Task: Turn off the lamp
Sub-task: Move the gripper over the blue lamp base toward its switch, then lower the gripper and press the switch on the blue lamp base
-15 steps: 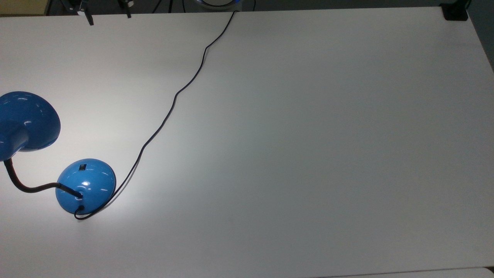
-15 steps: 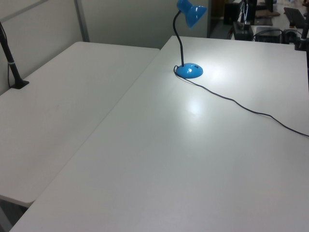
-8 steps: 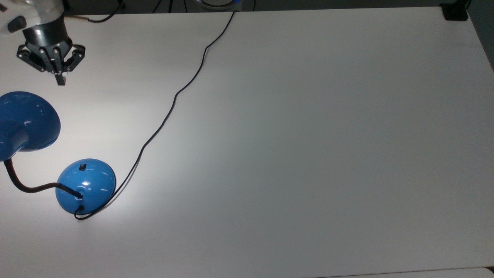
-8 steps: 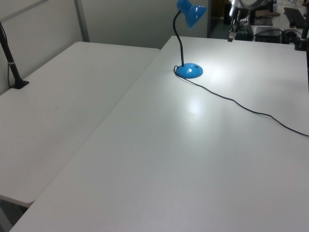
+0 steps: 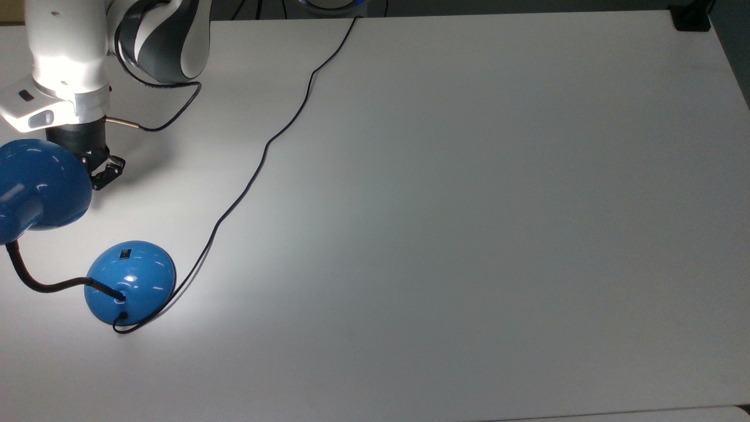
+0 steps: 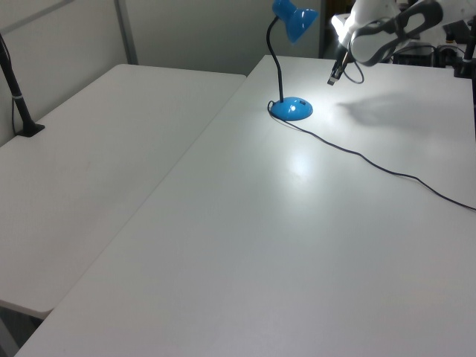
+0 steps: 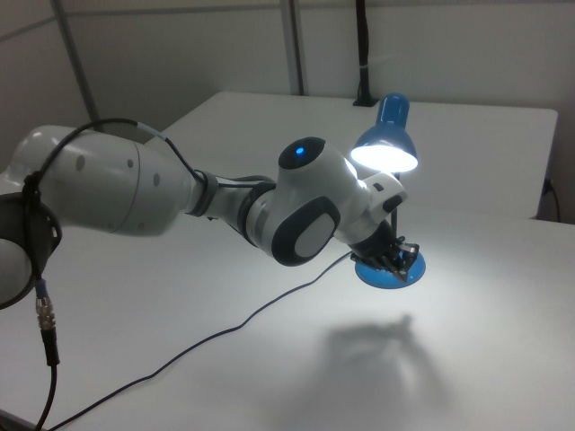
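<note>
The blue desk lamp point(image 5: 130, 282) stands near the top view's left edge of the white table point(image 5: 469, 234), its round domed base resting flat on the surface. A small black switch point(image 5: 125, 254) sits on the upper part of the dome. A black gooseneck point(image 5: 35, 282) rises from the base and bends to carry the blue cone shade point(image 5: 36, 184), which hangs above the table; in the right view the shade's mouth glows brightly point(image 7: 386, 154), and a bright patch of light lies on the table beside the base. A thin black cord point(image 5: 263, 152) leaves the base, loops once at its foot, and runs in a loose curve to the far table edge.

The white Franka arm point(image 5: 67, 53) reaches in from the top view's upper left. Its gripper point(image 6: 334, 74) points downward and hangs in the air above the table, just beside the shade and apart from the base. The claw is pressed together. In the left view a second white table point(image 6: 89, 163) adjoins on the left view's left.
</note>
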`<state>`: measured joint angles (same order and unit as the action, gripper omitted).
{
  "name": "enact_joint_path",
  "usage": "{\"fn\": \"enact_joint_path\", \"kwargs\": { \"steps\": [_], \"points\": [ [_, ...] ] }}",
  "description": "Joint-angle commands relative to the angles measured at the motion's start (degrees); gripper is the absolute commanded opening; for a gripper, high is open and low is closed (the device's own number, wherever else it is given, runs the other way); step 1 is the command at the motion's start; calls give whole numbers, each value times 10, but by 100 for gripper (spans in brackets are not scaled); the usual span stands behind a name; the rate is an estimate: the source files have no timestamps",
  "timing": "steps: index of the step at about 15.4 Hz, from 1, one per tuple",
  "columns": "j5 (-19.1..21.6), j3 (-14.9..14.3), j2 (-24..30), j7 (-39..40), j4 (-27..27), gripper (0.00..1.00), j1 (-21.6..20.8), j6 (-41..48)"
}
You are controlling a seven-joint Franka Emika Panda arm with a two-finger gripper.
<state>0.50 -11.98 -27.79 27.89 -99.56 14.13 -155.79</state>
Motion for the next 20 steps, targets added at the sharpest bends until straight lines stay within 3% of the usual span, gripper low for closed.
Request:
{"fn": "enact_joint_path", "kwargs": {
  "steps": [1, 4, 8, 14, 20],
  "points": [
    [46, 2, -30, -28, 34, 0, -16, -15],
    [76, 6, -55, -33, 65, 0, -31, -16],
    [85, 9, -75, -45, 88, 0, -47, -28],
    [70, 17, -89, -49, 89, 0, -47, -38],
    [36, 17, -58, -49, 59, 0, -45, -34]
  ]
}}
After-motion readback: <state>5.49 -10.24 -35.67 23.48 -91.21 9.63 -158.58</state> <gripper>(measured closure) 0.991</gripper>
